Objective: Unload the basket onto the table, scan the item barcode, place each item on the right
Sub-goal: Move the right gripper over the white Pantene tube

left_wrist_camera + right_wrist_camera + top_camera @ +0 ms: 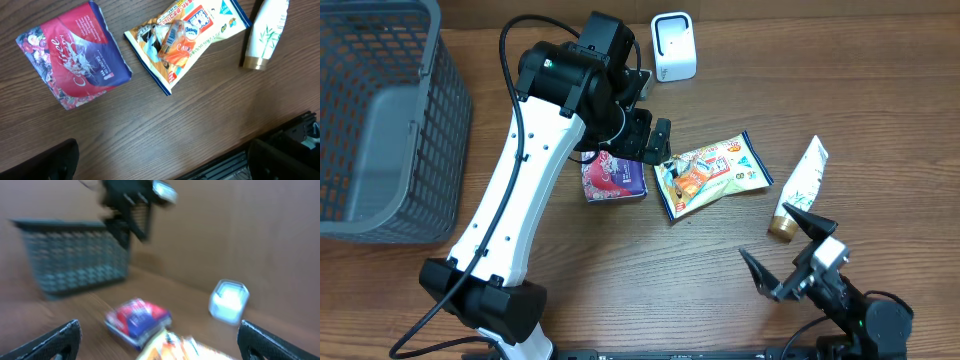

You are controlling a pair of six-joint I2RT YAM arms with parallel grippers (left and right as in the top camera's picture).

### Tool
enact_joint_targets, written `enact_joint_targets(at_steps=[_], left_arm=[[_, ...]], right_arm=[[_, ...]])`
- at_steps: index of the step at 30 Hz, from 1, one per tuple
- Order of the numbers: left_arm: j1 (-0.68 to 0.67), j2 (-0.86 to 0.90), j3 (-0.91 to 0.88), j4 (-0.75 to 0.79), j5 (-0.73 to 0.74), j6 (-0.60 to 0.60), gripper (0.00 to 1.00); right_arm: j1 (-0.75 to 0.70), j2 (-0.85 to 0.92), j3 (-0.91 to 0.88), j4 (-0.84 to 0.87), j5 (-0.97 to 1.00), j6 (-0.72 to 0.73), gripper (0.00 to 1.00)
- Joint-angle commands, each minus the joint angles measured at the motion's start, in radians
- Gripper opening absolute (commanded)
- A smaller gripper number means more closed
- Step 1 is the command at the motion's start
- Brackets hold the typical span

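Little of the print could be read. The snack bag (pixel 185 37), yellow and green with an orange inner pack, carried red and blue lettering too small for me to make out, but a barcode (pixel 173 34) showed on it, facing up. The red-and-purple packet (pixel 72 55) had white script across its face; I could only be sure of letters ending in "ee". The white tube (pixel 265 35) bore green bamboo leaves, a gold cap and no wording I could read.

My left gripper (pixel 653 140) hung above the table (pixel 200 115), over the gap between the packet and the snack bag, jaws spread wide and empty. My left arm covered the packet's upper edge in the overhead view. My wrist view cut off the tube's top end. My right gripper (pixel 785 248) was near the table's front edge, just beside the tube's cap, also spread wide and holding nothing. Its own camera was blurred throughout.

I counted three goods lying flat in a loose row, the snack bag in the middle. There was one white scanner (pixel 673 45) standing behind them, and one grey mesh basket (pixel 445 120) far to the left.
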Motion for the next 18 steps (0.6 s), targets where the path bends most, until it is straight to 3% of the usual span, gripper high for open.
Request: enact_joint_targets(at_steps=[1,4,7,12,18], left_arm=[[-0.001,0.002,-0.007,0.001,-0.006,0.022,1.00],[-0.001,0.002,-0.007,0.001,-0.006,0.022,1.00],[-0.001,0.002,-0.007,0.001,-0.006,0.022,1.00],[-0.001,0.002,-0.007,0.001,-0.006,0.022,1.00],[-0.001,0.002,-0.007,0.001,-0.006,0.022,1.00]], right_arm=[[-0.006,-0.009,-0.007,0.134,-0.116,0.098,1.00],[-0.006,-0.008,0.047,0.173,0.022,0.160,1.00],[-0.011,0.021,0.146,0.069,0.111,0.148,1.00],[-0.029,0.201,0.383,-0.331,0.203,-0.024,1.00],[-0.036,0.643,0.735,-0.767,0.351,-0.107,1.00]])
